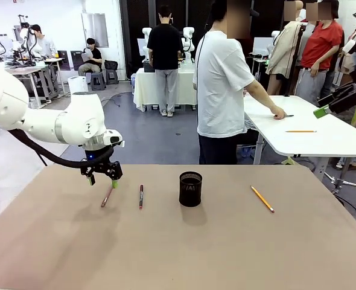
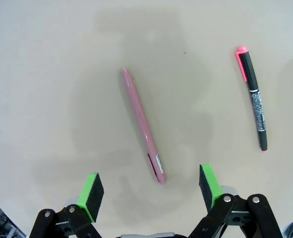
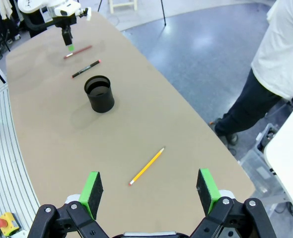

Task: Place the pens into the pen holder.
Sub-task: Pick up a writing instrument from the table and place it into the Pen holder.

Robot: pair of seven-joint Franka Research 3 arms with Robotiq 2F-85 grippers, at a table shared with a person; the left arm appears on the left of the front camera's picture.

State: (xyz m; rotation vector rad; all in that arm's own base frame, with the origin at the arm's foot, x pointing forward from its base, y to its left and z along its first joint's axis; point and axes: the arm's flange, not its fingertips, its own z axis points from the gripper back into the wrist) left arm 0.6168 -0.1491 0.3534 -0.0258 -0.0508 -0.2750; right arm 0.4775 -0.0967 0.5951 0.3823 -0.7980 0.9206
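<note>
- The left gripper point(image 2: 151, 188) hangs just above the table point(image 1: 226, 254) with its jaws spread wide and nothing between them.
- The reddish-pink pen point(image 2: 141, 124) lies flat directly under this gripper. In the left wrist view its clip end sits in the gap between the two green pads point(image 2: 93, 191), touching neither, and its tip points away from the fingers.
- The dark red-and-black pen point(image 2: 253, 96) lies flat just outside one finger, apart from the pink pen.
- The pen holder point(image 1: 190, 189) stands upright beyond that second pen, farther from the left gripper, with no pen in it.
- The right gripper point(image 3: 150, 189) is released too, its jaws wide and holding nothing, high above the table's edge.
- The yellow-orange pencil point(image 3: 146, 166) lies flat on the table below and ahead of the right gripper's fingers, with the holder well beyond it.
</note>
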